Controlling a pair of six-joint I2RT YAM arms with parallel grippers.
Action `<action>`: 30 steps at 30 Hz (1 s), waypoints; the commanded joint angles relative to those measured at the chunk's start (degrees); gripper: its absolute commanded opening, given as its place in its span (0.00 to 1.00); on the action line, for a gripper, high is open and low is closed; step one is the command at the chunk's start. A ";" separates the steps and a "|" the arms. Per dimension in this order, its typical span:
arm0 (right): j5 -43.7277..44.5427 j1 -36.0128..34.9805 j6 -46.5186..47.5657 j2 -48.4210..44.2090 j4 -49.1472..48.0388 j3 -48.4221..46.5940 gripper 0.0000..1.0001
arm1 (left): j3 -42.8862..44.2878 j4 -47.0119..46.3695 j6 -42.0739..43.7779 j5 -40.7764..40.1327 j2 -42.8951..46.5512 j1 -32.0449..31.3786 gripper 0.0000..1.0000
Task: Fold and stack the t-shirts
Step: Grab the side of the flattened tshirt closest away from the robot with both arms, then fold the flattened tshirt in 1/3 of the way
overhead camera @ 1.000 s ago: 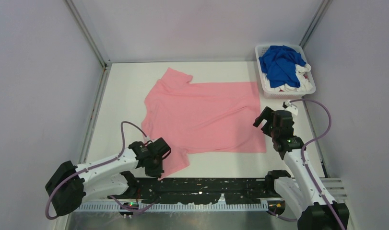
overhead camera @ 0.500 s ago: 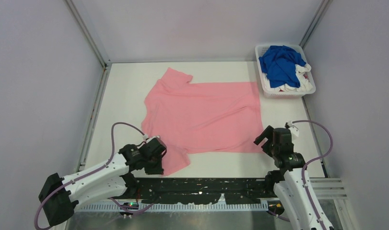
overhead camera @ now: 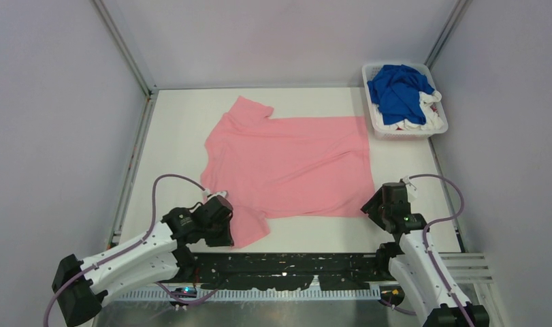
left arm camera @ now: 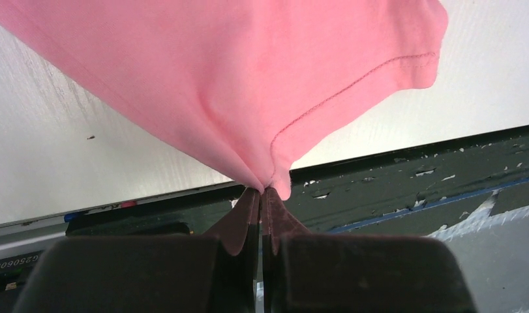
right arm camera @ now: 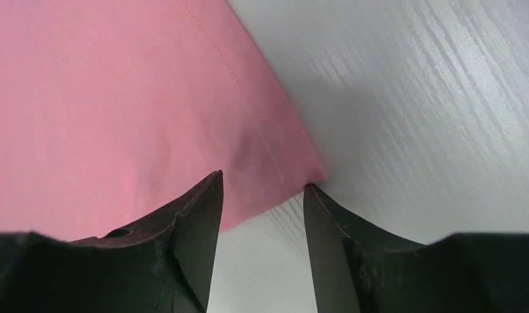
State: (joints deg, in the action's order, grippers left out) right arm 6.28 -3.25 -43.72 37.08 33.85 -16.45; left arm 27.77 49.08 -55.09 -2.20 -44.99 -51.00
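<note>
The light pink t-shirt [overhead camera: 286,167] lies spread flat on the white worktop [overhead camera: 171,136], hem toward the right. The left jaws are pinched tight on the edge of its near sleeve [left arm camera: 353,85]. The right jaws stand part open astride the near hem corner [right arm camera: 301,160], perhaps touching cloth. A royal blue t-shirt [overhead camera: 395,88] tops white ones [overhead camera: 426,119] in the far-right basket [overhead camera: 403,135].

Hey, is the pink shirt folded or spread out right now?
Spread out: the pink t-shirt lies flat on the table, both sleeves showing, near sleeve pinched in the left gripper.
</note>
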 commanded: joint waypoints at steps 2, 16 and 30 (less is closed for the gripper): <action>1.26 0.17 -1.53 2.39 -4.72 1.36 0.55 | 1.05 -0.78 0.93 -0.07 1.53 -0.24 0.00; 5.22 0.10 0.99 6.61 -6.86 -0.35 0.06 | 2.22 1.95 -0.29 -1.51 0.46 -0.24 0.00; 5.54 -13.54 -6.73 0.27 18.55 -11.88 0.05 | 1.65 11.08 -3.70 1.93 8.27 -0.24 0.00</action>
State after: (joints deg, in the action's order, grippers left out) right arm 10.31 -12.71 -45.47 35.99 43.24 -24.60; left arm 28.93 57.39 -57.06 -1.63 -38.87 -51.00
